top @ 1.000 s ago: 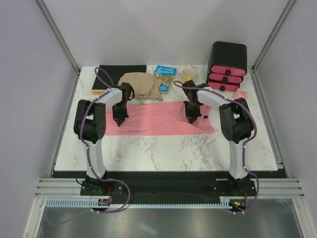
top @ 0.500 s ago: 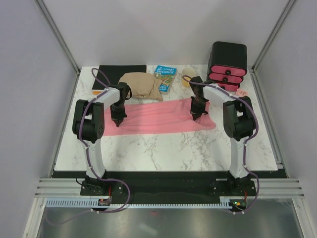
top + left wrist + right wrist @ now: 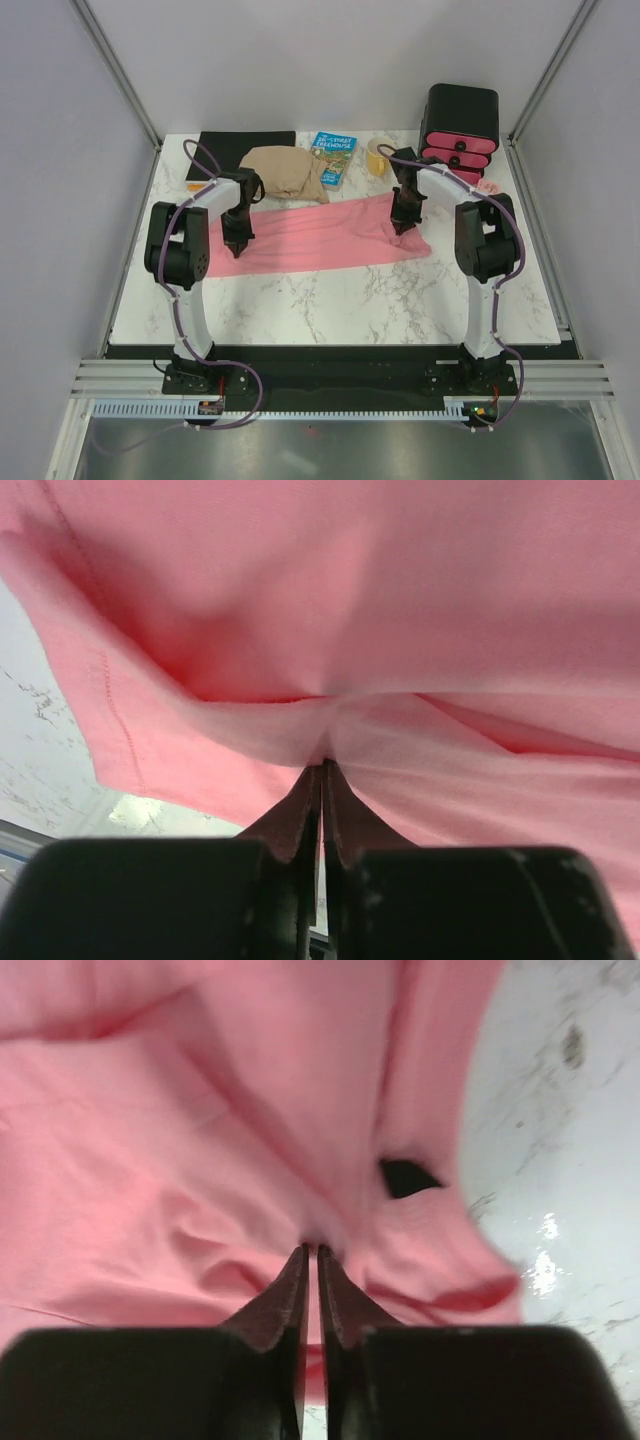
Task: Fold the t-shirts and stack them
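A salmon-pink t-shirt (image 3: pixel 320 235) lies as a long folded band across the marble table (image 3: pixel 330 300). My left gripper (image 3: pixel 237 245) points down at its left end. In the left wrist view that gripper (image 3: pixel 323 763) is shut, with a pucker of pink cloth (image 3: pixel 420 630) pinched at its tips. My right gripper (image 3: pixel 402 228) stands over the band's right end. Seen from the right wrist, this gripper (image 3: pixel 311 1247) has its jaws nearly together on a bunched fold of the shirt (image 3: pixel 150 1160), close to the dark neck label (image 3: pixel 405 1177).
Behind the shirt lie a folded tan cloth (image 3: pixel 285 172), a blue book (image 3: pixel 332 158) and a yellow cup (image 3: pixel 378 155). A black box with pink drawer fronts (image 3: pixel 460 135) stands at the back right, and a black pad (image 3: pixel 240 152) lies at the back left.
My right gripper has moved back and to the right, drawing the shirt's right end with it and flattening the lump there. The left gripper shifted slightly to the left, still holding cloth.
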